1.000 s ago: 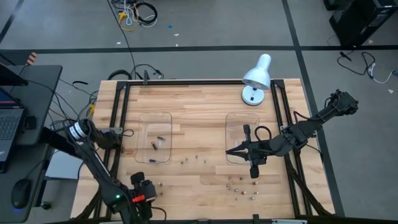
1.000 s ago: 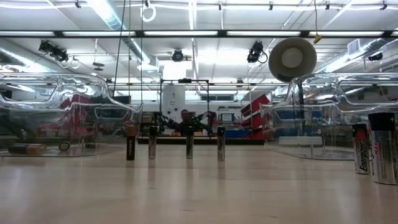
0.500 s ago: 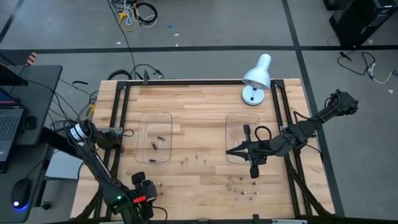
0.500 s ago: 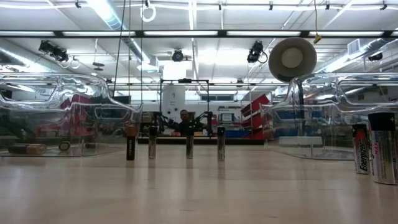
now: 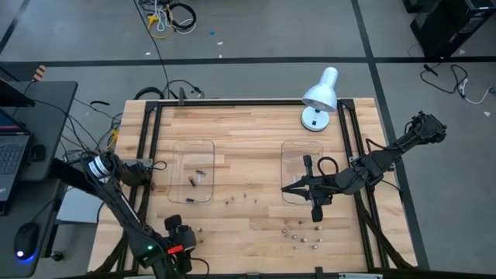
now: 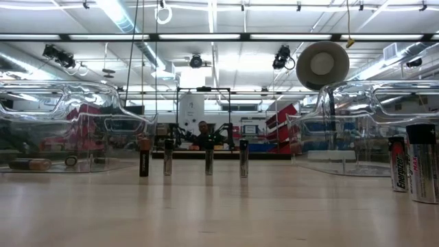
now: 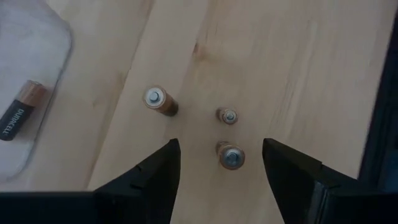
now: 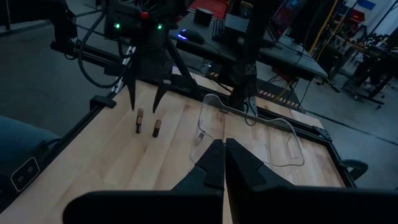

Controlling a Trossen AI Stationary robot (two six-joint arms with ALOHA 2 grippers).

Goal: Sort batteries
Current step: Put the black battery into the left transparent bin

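Observation:
Several small batteries stand upright on the wooden table. In the left wrist view three stand close together: a copper-bodied battery (image 7: 160,99), a small one (image 7: 227,116) and a third (image 7: 231,157). My left gripper (image 7: 221,165) is open above the near left of the table (image 5: 186,231), pointing steeply down, with the third battery between its fingers and apart from both. My right gripper (image 8: 224,163) is shut on nothing and hangs above the near left corner of the right clear tray (image 5: 302,172). A few batteries lie in the left clear tray (image 5: 194,172).
A row of upright batteries (image 5: 240,197) stands between the trays, and a cluster (image 5: 298,231) stands near the front right. A white desk lamp (image 5: 320,97) sits at the far right. Black rails (image 5: 147,155) frame the table. A brown battery (image 7: 18,115) lies in the left tray.

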